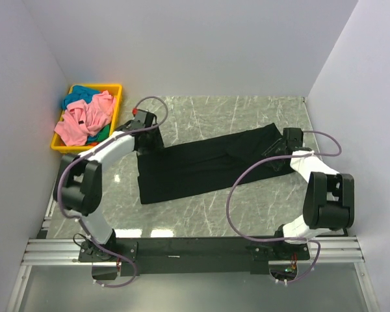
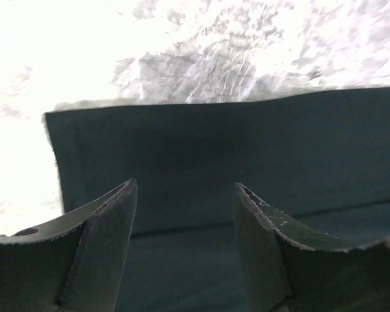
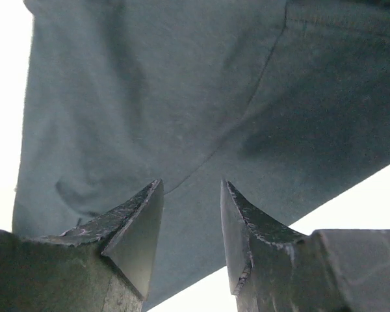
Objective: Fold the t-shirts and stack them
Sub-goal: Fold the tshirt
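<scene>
Grey marble tabletop (image 1: 201, 214), soft black t-shirt (image 1: 201, 166) folded into a long flat strip.
Left gripper (image 2: 185, 188) at the shirt's left end, right gripper (image 3: 192, 185) at its right end, both parted, holding nothing; crumpled pink t-shirt (image 1: 84, 122) and teal t-shirt (image 1: 81, 93) in a yellow bin (image 1: 119, 97) off its left end.

I saw white shells and black joints on my left arm (image 1: 110, 148) and right arm (image 1: 305, 162), a purple cable (image 1: 229, 201) looping from each. The left hand (image 2: 184, 187) and right hand (image 3: 192, 184) had dark, scuffed, wedge-shaped fingers (image 2: 97, 253).
</scene>
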`<state>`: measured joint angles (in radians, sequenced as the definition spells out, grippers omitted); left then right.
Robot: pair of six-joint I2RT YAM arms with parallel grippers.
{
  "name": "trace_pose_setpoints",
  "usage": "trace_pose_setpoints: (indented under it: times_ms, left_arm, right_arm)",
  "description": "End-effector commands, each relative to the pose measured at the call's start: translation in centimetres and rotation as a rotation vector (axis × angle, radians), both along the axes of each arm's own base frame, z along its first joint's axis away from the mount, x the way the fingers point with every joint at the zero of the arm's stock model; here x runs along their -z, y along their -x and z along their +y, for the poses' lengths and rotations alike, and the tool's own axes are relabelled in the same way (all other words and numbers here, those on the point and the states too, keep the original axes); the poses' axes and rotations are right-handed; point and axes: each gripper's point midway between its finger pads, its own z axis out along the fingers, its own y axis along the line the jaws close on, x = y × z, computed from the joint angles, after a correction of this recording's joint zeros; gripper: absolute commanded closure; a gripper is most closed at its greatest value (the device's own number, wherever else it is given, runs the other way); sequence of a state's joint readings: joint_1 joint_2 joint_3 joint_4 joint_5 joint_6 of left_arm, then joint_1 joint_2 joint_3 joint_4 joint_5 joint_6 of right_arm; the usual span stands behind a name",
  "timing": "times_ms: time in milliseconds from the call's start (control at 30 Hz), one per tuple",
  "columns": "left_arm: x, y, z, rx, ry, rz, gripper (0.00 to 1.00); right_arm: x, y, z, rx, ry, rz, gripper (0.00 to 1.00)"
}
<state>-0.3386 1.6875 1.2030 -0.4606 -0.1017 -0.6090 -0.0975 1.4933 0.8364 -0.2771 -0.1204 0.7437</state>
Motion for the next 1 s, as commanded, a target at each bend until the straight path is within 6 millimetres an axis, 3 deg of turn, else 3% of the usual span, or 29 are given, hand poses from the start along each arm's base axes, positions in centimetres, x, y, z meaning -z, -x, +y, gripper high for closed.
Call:
trace_pose_setpoints:
  times_ms: [0,200,333,400,500,533,667,867,900,967]
  left_arm:
    - [0.4,-1.4,-1.1,0.052,-0.005,-0.014,0.34]
    - [4.6,-0.6,-1.3,0.076,-0.025,0.101,0.34]
    - [7.0,2.1,-1.0,0.058,-0.017,0.205,0.34]
    - [7.7,3.3,-0.7,0.043,-0.014,0.243,0.35]
    - [8.7,5.9,-0.3,0.005,0.003,0.312,0.38]
    - [9.4,7.2,0.0,-0.019,0.005,0.34,0.38]
    - [9.4,10.2,0.0,-0.041,0.042,0.384,0.37]
    - [9.4,14.1,-0.3,-0.054,0.117,0.426,0.37]
    - [9.7,15.0,-0.4,-0.05,0.13,0.444,0.36]
    - [9.4,15.9,-0.9,-0.044,0.153,0.447,0.35]
  right_arm:
    - [-0.4,-1.5,0.2,0.023,-0.014,-0.01,0.52]
    - [1.5,-2.4,-0.2,0.043,-0.002,0.054,0.53]
    - [2.6,-3.0,-0.5,0.032,0.018,0.105,0.53]
    - [1.9,-4.3,-0.7,0.003,0.059,0.094,0.54]
    - [2.8,-4.5,0.3,-0.067,0.096,0.162,0.54]
    - [2.7,-5.4,0.6,-0.08,0.098,0.16,0.55]
    - [2.6,-6.9,1.6,-0.103,0.089,0.166,0.57]
    - [2.4,-9.8,5.9,-0.214,0.101,0.191,0.58]
    - [1.5,-10.9,6.6,-0.23,0.1,0.166,0.58]
    - [2.4,-11.1,8.0,-0.264,0.094,0.193,0.58]
